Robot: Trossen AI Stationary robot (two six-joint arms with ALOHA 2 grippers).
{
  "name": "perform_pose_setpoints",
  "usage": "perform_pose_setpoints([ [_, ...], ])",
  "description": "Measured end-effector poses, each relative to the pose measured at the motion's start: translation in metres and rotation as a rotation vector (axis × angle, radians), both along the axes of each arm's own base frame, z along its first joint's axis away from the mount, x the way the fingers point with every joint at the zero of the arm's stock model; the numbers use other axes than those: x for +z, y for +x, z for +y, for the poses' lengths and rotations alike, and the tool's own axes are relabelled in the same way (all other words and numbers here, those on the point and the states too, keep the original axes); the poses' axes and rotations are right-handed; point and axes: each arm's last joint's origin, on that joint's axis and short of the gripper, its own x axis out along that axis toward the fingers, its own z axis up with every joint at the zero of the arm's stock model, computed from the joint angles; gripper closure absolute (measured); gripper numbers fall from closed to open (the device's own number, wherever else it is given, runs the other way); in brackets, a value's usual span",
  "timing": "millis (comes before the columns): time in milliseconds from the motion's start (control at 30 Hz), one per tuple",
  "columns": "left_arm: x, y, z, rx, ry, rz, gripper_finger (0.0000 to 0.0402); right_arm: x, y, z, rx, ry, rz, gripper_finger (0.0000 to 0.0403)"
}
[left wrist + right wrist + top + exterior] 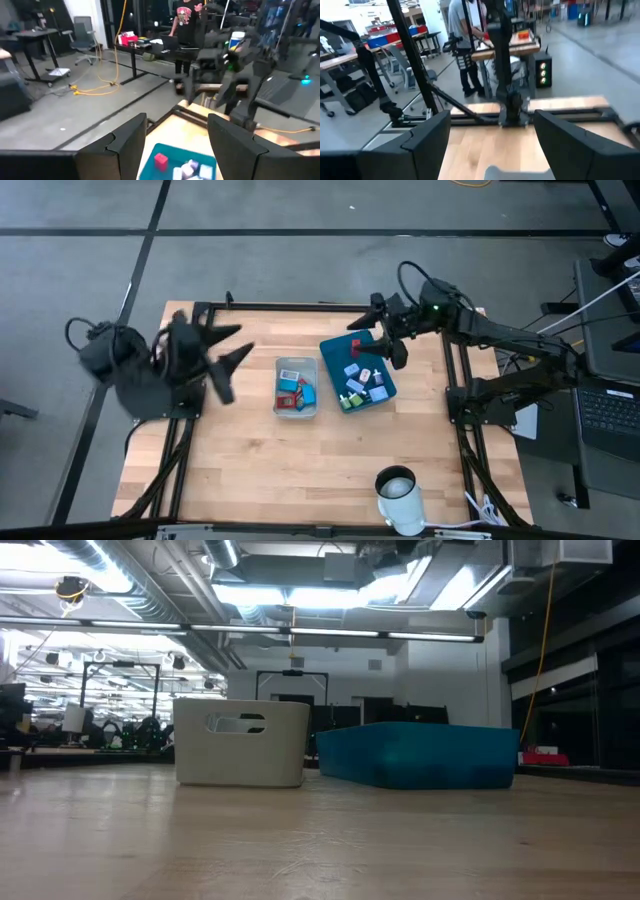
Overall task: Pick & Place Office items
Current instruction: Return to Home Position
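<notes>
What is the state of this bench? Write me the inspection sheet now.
Surface: light wooden table top; no loose pieces seen.
Job's things: small colourful pieces lie in the teal rectangular tray; a few more are in the grey rectangular bin.
Clutter: white cylindrical container near the front edge.
Grippers: left gripper open, empty, over the table's left side; right gripper open, empty, by the tray's back edge.
Cables: black cable loop on the left arm; yellow cable on the floor.
Surroundings: person standing beyond the table; laptop to the right.
</notes>
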Motion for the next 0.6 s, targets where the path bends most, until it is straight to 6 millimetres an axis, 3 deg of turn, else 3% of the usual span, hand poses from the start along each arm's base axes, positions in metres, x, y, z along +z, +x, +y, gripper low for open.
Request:
perform_pose_setpoints([
  [167,-0.016,-0.032,-0.016,0.017,0.077,-0.108,0.0194,0.001,0.000,0.004,-0.041,-0.032,-0.013,0.0115],
  [233,-0.027,-0.042,-0.025,-0.052,0.084,-0.108,0.0194,0.005,0.001,0.004,-0.056,0.054,-0.032,0.0115],
  [333,-0.051,-0.057,-0.022,-0.106,0.018,-0.158,0.0194,0.017,0.000,0.006,-0.006,0.136,-0.117,0.0115],
  [467,-0.094,-0.070,-0.020,-0.164,-0.045,-0.196,0.0193,0.034,-0.003,0.021,0.186,0.038,-0.301,0.0115],
  [600,-0.137,-0.078,-0.019,-0.202,-0.085,-0.220,0.0192,0.036,-0.004,0.036,0.172,0.010,-0.318,0.0115],
])
